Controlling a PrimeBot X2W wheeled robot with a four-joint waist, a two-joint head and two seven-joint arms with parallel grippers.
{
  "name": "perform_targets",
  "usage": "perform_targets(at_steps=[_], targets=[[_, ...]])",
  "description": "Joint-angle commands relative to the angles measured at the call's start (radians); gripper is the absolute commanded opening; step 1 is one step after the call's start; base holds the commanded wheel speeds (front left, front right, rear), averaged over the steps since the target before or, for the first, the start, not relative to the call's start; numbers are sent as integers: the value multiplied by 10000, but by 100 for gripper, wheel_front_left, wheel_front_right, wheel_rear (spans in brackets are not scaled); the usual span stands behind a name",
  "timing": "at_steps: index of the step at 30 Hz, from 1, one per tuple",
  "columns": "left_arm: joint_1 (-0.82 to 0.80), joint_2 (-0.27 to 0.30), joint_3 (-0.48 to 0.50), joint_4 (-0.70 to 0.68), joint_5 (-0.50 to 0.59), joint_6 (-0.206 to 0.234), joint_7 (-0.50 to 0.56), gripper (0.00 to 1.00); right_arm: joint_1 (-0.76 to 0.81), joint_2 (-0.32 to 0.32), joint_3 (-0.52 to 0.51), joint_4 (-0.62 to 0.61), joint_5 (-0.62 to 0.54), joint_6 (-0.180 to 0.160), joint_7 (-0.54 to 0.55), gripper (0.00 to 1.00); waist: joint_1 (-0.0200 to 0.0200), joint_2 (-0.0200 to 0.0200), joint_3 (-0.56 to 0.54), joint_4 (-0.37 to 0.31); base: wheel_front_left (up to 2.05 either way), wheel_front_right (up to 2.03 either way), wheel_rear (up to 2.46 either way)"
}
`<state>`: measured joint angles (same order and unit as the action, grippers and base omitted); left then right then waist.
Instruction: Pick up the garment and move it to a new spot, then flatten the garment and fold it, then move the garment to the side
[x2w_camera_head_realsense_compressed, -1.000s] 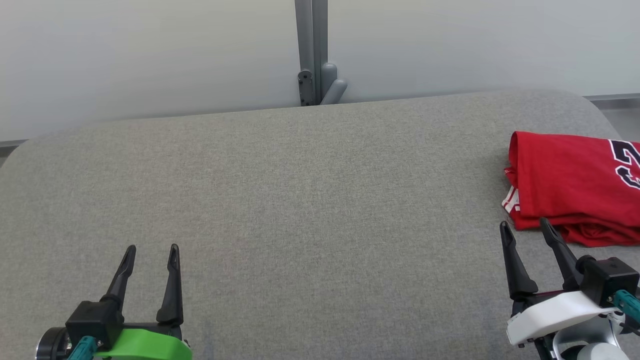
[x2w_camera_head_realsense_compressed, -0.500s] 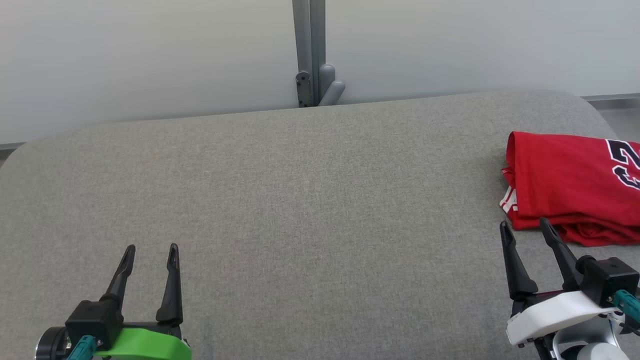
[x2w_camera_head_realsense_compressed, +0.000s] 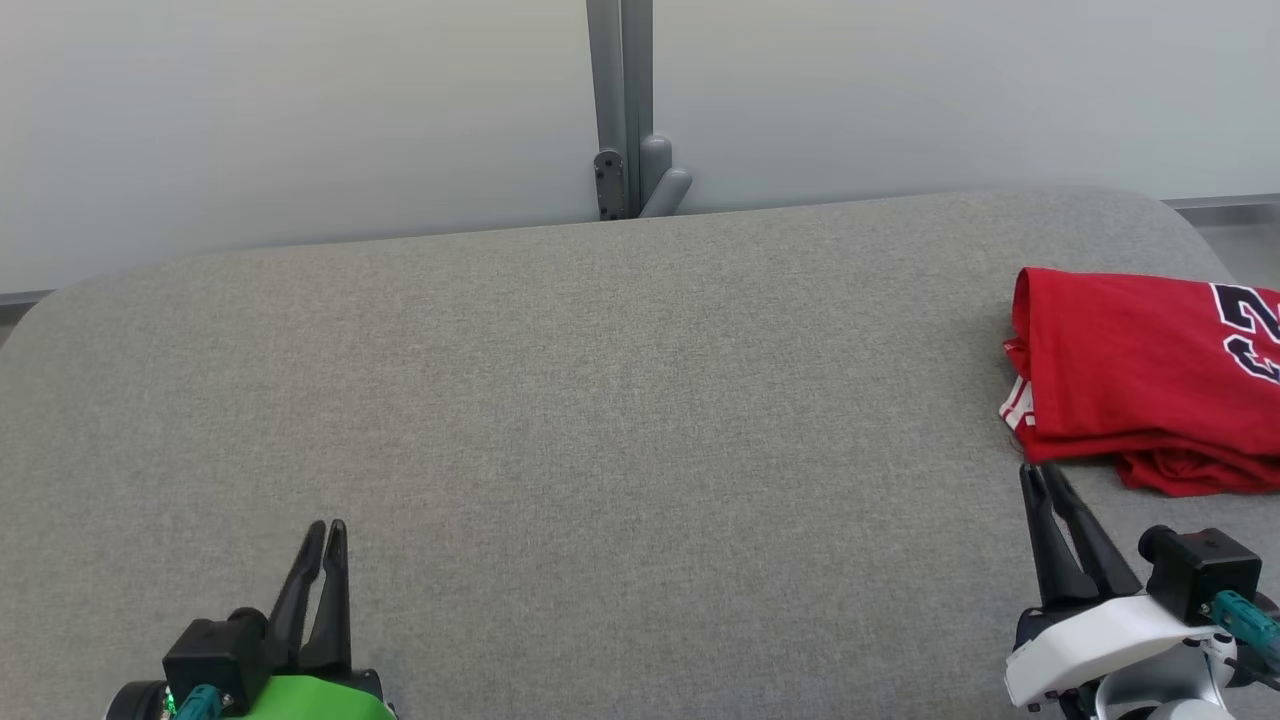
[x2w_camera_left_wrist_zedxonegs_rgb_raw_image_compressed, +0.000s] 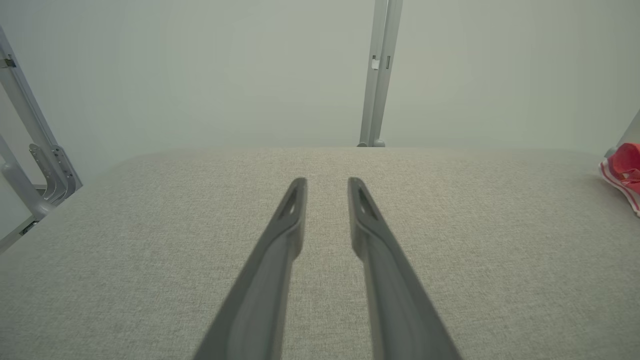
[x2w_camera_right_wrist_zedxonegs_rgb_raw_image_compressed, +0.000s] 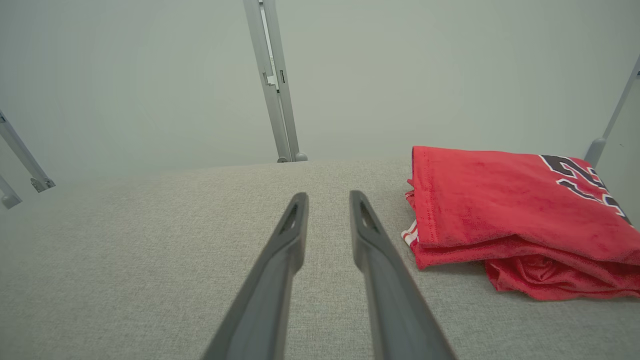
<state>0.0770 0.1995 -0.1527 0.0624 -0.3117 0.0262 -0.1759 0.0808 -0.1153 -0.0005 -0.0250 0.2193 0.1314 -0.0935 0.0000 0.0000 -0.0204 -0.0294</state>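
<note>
At the near left, the left gripper sits low over the grey tabletop, its two dark fingers drawn together to a thin slit and holding nothing. A second ago they stood spread wide, and the gripper reached a little farther onto the cloth surface. The broad middle of the tabletop lies bare, running back to a grey post against the pale wall.

At the near right, the right gripper has made the same change: its fingers, spread a moment earlier, are now pinched nearly shut on nothing. Its tips point at the near-left corner of the garment and stop just short of it. The right wrist view shows clear grey surface between the fingers and the cloth.

The garment, a red jersey with a dark, white-edged numeral, rests at the far right of the tabletop as a layered, folded bundle. Its right part runs off the head view's edge, and some looser cloth bunches under its near edge.

With both grippers closed, empty and pulled in toward the near edge, and the jersey folded and parked at the side, the job appears to be at or very near its end.
</note>
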Motion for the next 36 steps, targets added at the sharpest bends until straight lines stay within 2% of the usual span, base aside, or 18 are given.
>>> perform_targets(at_steps=[1, 19, 36], targets=[[2, -10, -8, 20, -37, -4, 0, 0, -8, 8, -9, 34, 38, 0, 12, 0, 0, 0, 0, 0, 0, 0, 0], [-817, -355, -90, 762, -3212, -375, -82, 0, -1014, 52, -968, 1202, 3111, -2, 1173, 0, 0, 0, 48, 44, 0, 0, 0], [-1419, -623, -170, 1282, -5665, -661, -158, 0, -1780, 65, -1667, 2107, 5518, -3, 2041, 0, 0, 0, 93, 85, 0, 0, 0]])
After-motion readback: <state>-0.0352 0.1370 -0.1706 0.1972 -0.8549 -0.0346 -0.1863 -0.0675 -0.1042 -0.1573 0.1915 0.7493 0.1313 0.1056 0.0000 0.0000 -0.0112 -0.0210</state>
